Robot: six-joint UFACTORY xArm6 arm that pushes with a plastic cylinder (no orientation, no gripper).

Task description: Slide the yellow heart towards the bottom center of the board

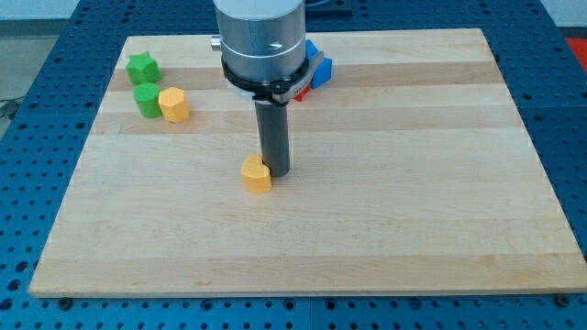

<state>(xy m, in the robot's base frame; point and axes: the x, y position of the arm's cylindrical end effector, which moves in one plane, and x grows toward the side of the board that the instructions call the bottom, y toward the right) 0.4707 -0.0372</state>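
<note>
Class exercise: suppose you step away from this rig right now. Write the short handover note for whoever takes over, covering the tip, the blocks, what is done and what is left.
No claw on this arm; my tip rests against the yellow heart, on its right and slightly above.
The heart sits near the wooden board's middle, a little left of centre.
Not done: the heart is well short of the bottom centre.
Left: push it toward the view's bottom and slightly right.
</note>
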